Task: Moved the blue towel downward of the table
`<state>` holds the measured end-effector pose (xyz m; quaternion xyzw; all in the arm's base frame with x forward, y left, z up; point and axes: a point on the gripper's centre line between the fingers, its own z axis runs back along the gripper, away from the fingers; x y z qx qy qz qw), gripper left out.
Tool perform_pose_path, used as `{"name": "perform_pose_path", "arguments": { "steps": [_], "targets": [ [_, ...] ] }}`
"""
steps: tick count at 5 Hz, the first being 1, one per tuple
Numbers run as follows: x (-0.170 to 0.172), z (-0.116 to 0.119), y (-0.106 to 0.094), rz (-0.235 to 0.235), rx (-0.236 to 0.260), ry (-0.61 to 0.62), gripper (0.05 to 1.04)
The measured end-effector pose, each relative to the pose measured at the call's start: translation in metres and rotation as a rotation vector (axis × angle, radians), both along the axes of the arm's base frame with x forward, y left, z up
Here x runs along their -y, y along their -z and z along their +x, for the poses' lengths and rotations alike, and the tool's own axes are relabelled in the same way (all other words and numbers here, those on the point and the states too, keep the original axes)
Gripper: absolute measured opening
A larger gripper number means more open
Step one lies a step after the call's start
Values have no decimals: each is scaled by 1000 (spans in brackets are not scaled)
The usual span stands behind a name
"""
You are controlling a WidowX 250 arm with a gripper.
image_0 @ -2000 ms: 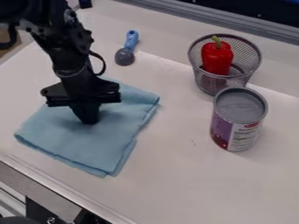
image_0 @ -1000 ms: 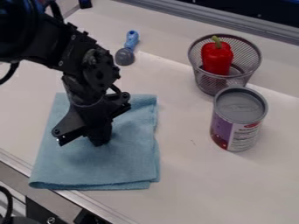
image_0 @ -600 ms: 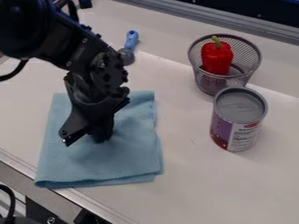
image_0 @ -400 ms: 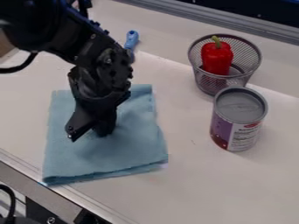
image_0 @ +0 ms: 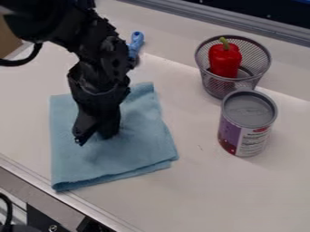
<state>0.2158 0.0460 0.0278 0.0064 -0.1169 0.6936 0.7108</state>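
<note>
Counts by kind: one blue cloth towel (image_0: 136,152), one red bell pepper (image_0: 224,62), one round wire-mesh basket (image_0: 213,85), one labelled metal food can (image_0: 249,131), one blue-handled utensil (image_0: 137,41), one white-topped table (image_0: 212,195). One of each kind.

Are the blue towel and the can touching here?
Apart. The camera view shows a strip of white tabletop between the blue towel's right side and the can.

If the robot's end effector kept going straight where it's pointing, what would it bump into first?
The blue towel: the end effector points down at it and may already be touching it. The tabletop would come next, though depth is hard to judge.
</note>
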Motion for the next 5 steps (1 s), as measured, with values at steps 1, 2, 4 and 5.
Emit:
{"name": "perform_pose_path", "arguments": {
  "steps": [1, 2, 4, 5],
  "targets": [
    [11, -13, -1, -31, 1, -10, 52],
    [14, -15, -1, -33, -5, -8, 66],
    [17, -8, -9, 26, 25, 134, 415],
    [16, -7, -17, 22, 44, 183, 706]
  ]
}}
